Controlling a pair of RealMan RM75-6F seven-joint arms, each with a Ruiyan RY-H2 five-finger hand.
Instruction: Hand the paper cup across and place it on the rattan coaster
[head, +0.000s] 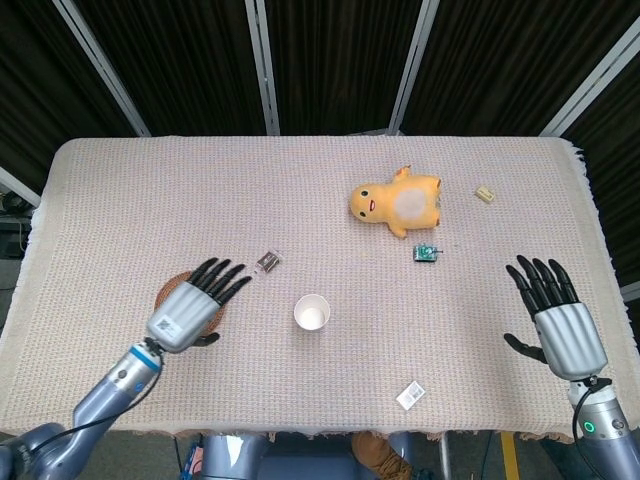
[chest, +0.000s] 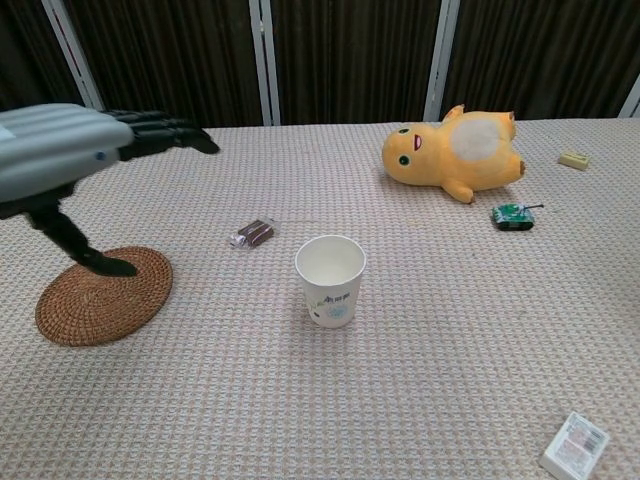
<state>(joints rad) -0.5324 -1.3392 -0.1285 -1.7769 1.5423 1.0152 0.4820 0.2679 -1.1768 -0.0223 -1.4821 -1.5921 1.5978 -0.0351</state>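
The white paper cup (head: 312, 313) (chest: 330, 280) stands upright and alone near the middle of the table. The round rattan coaster (chest: 102, 294) lies to its left; in the head view only the coaster's rim (head: 217, 317) peeks out beside my left hand. My left hand (head: 190, 308) (chest: 70, 150) hovers over the coaster, open, fingers spread toward the cup, holding nothing. My right hand (head: 556, 318) is far off at the table's right edge, open and empty, seen only in the head view.
A yellow plush dinosaur (head: 397, 203) (chest: 455, 148) lies at the back right with a small green toy tank (head: 427, 252) (chest: 513, 215) by it. A dark wrapped candy (head: 266, 262) (chest: 253, 233) sits behind the cup. A white packet (head: 410, 395) (chest: 575, 445) lies near the front edge, a tan block (head: 485, 195) far right.
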